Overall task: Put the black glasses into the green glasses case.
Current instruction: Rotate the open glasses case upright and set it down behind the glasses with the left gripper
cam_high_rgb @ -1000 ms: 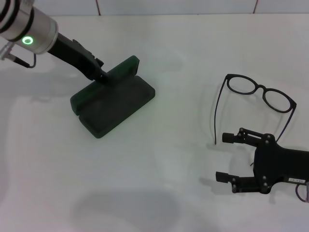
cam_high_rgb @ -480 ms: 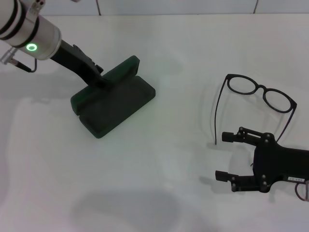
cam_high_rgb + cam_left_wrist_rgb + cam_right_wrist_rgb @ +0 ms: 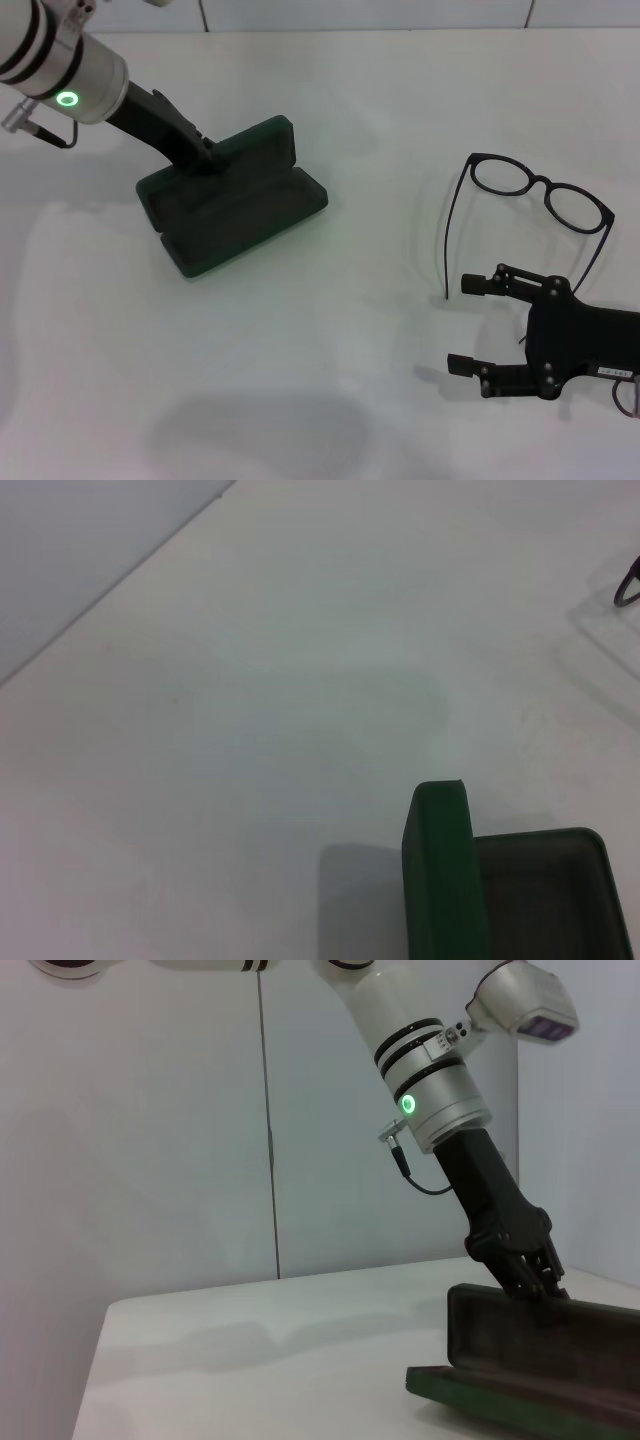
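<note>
The green glasses case [image 3: 240,212] lies open at the left of the white table, dark lining up, with its lid [image 3: 255,142] raised along the far edge. My left gripper [image 3: 205,155] is shut on the lid's top edge; the right wrist view shows its fingers [image 3: 530,1278] pinching the upright lid [image 3: 540,1335]. The left wrist view shows the lid's green edge [image 3: 440,880]. The black glasses [image 3: 545,190] lie at the right with their temple arms unfolded toward me. My right gripper [image 3: 462,325] hovers open just in front of them, nothing between its fingers.
The white table [image 3: 330,330] ends at a pale wall [image 3: 360,12] along the back. A bare stretch of table separates the case from the glasses.
The left gripper has drawn back to the left, tipping the lid farther open so the lining shows; the case turned slightly clockwise. The right arm and the glasses have not moved.
</note>
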`<control>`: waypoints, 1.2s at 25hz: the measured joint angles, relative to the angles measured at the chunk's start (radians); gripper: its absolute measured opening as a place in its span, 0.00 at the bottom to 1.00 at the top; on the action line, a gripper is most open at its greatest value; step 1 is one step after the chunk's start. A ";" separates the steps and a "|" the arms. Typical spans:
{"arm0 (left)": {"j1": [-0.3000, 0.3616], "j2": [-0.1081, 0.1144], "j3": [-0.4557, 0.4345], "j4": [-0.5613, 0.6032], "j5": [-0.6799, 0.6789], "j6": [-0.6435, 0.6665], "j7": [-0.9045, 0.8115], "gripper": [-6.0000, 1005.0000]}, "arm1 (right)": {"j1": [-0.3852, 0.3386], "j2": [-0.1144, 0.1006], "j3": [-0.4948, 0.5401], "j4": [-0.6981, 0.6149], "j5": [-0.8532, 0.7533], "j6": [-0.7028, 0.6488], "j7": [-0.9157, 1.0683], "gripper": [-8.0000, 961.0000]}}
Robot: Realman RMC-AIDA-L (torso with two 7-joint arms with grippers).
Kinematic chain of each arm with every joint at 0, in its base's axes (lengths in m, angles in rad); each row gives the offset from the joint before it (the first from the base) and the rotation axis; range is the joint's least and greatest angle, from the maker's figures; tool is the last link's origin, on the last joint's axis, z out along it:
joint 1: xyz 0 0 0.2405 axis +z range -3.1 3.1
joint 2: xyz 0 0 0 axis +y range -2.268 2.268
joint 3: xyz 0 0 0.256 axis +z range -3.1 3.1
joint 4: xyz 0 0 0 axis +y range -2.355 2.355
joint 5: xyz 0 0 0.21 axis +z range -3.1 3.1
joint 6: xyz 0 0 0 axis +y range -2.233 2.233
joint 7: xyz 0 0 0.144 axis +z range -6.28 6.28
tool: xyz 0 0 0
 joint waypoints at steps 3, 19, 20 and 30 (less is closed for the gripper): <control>0.005 -0.003 0.000 0.011 -0.003 0.004 0.021 0.24 | -0.001 0.000 0.000 0.000 0.000 0.000 0.000 0.91; 0.103 -0.056 0.001 0.154 -0.161 0.090 0.559 0.20 | -0.003 -0.001 0.000 0.003 0.001 0.006 0.000 0.91; 0.102 -0.059 0.001 0.154 -0.161 0.084 0.577 0.20 | -0.002 -0.001 0.000 0.003 0.001 0.006 0.000 0.91; 0.110 -0.081 0.051 0.169 -0.156 0.046 0.604 0.20 | -0.004 0.000 0.000 0.003 0.000 0.003 0.000 0.91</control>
